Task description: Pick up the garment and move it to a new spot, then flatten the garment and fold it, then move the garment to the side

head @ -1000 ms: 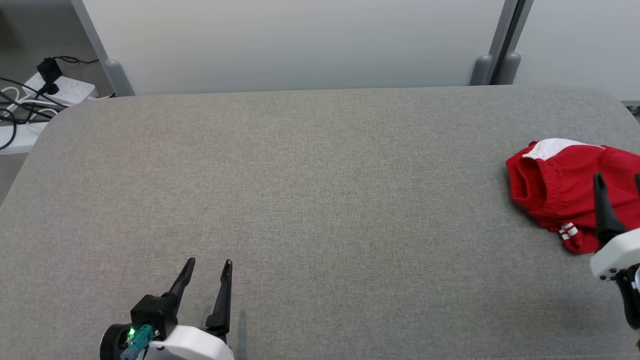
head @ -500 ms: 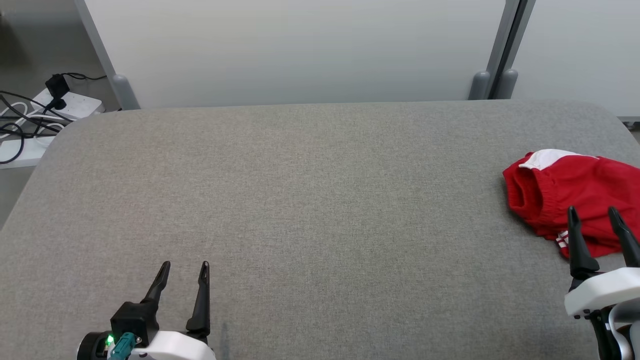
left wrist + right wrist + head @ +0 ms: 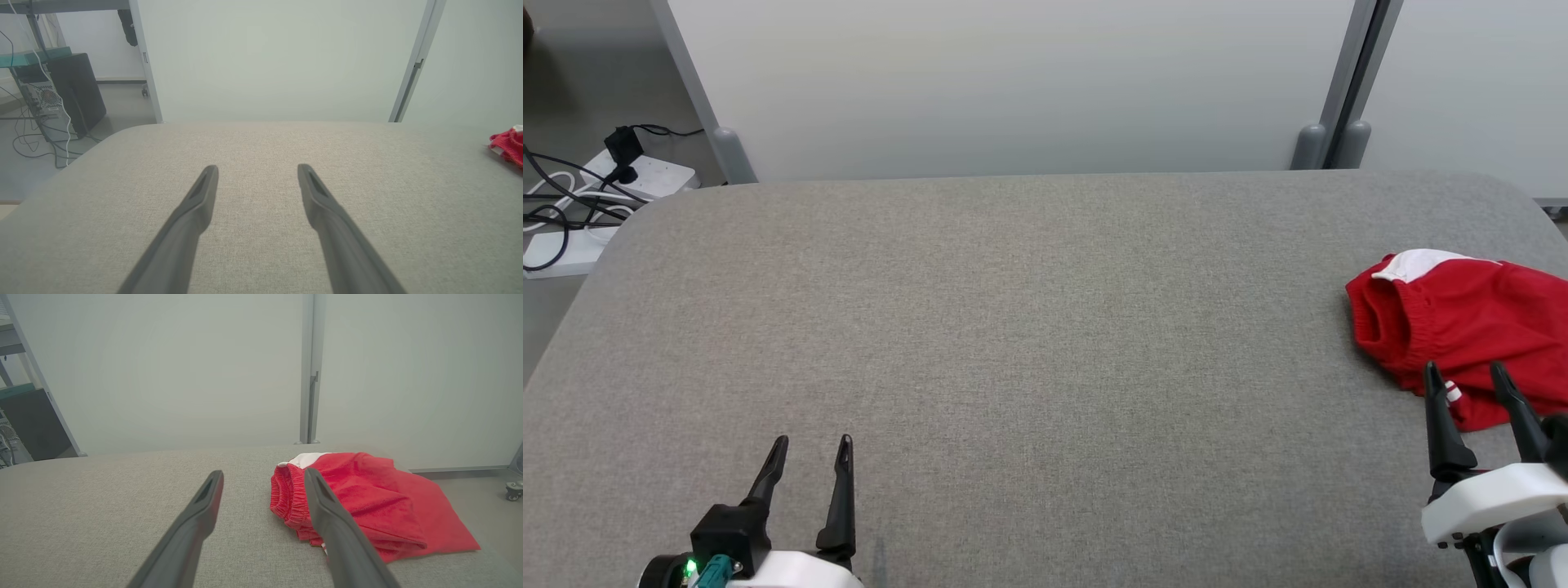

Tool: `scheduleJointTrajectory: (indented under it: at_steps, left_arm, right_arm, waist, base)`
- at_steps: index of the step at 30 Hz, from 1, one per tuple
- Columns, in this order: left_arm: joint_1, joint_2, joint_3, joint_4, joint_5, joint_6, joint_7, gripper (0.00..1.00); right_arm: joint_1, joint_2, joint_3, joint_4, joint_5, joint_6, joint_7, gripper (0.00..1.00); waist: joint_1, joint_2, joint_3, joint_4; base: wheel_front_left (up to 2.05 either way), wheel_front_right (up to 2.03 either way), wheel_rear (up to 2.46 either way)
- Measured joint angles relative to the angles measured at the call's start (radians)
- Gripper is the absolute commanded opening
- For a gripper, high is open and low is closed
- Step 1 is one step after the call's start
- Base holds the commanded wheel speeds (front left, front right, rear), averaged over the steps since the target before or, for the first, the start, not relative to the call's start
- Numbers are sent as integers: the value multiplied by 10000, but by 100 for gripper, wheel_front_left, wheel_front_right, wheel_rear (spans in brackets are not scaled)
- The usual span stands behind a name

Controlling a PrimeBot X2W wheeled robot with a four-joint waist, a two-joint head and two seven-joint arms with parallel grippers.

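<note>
1. At the far left of the head view, a white power strip (image 3: pixel 645 173) with black and white cables plugged into it lies on the floor, beyond the table's corner. In the left wrist view a dark box-shaped cabinet (image 3: pixel 77 92) stands on the floor off that same side.
2. The wide table covered in grey woven fabric (image 3: pixel 1045 327) (image 3: pixel 261 143) (image 3: pixel 102 490) has rounded corners and runs across all three views.
3. The left gripper (image 3: pixel 813 441) (image 3: pixel 257 169), with two long dark fingers on a white wrist, sits low at the table's near left. Its jaws are spread wide, with bare grey fabric showing between them. It is well apart from the garment.
4. Behind the table stands a pale panel wall (image 3: pixel 1013 82), with a grey upright post (image 3: pixel 1347 82) towards its right.
5. The crumpled red garment with an elastic waistband and white trim (image 3: pixel 1462 318) (image 3: pixel 508 145) (image 3: pixel 367 498) lies at the table's right edge, waistband opening facing left.
6. The right gripper (image 3: pixel 1463 369) (image 3: pixel 263 473) is at the garment's near side, jaws wide apart. In the right wrist view one finger crosses the waistband and the other lies over bare table. Whether the fingertips touch the cloth cannot be told.
</note>
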Motion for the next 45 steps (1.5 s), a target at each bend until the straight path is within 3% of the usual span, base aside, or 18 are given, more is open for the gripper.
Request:
scheduleJointTrajectory:
  at_steps: [4, 5, 11, 45]
  left_arm:
    - [93, -2, 58, -27, -378, -192, 0, 100]
    - [121, -4, 56, 40, -389, -182, 6, 0]
    - [547, -150, 15, 696, -489, -173, 132, 0]
    - [453, -182, 221, 466, -4374, -362, 1103, 0]
  right_arm:
    - [8, 25, 36, -90, -19, 0, 8, 100]
    - [18, 40, 44, -36, -19, 0, 4, 0]
    - [628, 458, 146, 606, 94, -12, 36, 0]
    - [611, 650, -10, 324, 3787, -13, 805, 0]
  waist:
    - [0, 0, 50, -80]
    - [0, 0, 56, -91]
    - [0, 0, 59, -93]
    - [2, 0, 126, -158]
  base:
    - [0, 0, 0]
    - [0, 0, 0]
    - [0, 0, 0]
    - [0, 0, 0]
